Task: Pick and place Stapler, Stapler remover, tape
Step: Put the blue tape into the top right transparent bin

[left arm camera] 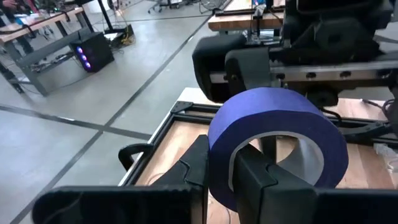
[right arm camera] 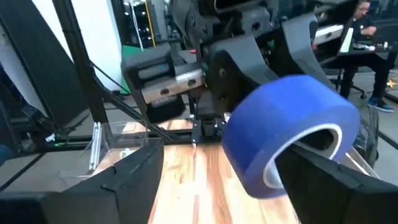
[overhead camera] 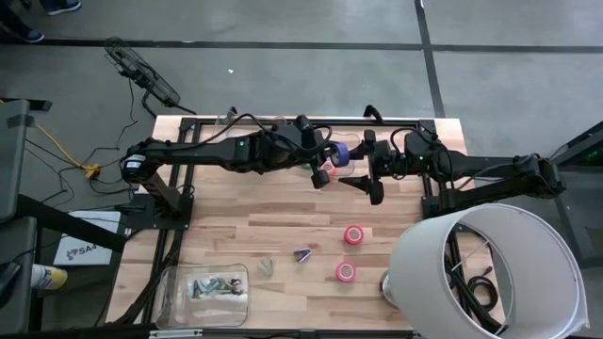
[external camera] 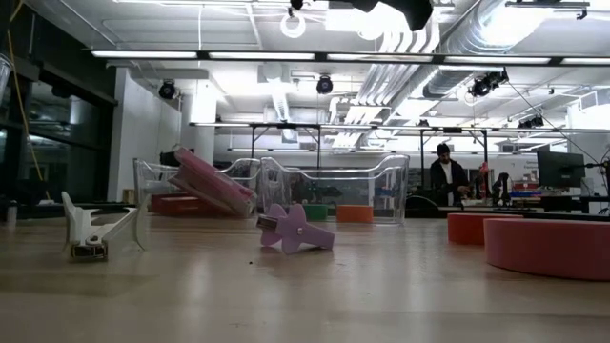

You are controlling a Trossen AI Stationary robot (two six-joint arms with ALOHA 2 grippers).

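The purple tape roll [left arm camera: 277, 146] is up in the air over the far side of the table [overhead camera: 283, 235]. The left gripper [overhead camera: 332, 158] is squeezed tight on its wall. The right gripper [overhead camera: 363, 184] is just beside it, fingers wide apart around the roll.

Clear bin [overhead camera: 203, 294] contents too small to ID from above. White lamp shade [overhead camera: 485, 273] cut off by frame edge, hides worktop [overhead camera: 283, 235] corner. Pink roll [external camera: 548, 246] cut off at side in low view. Person [external camera: 444, 178] far off, blurry.
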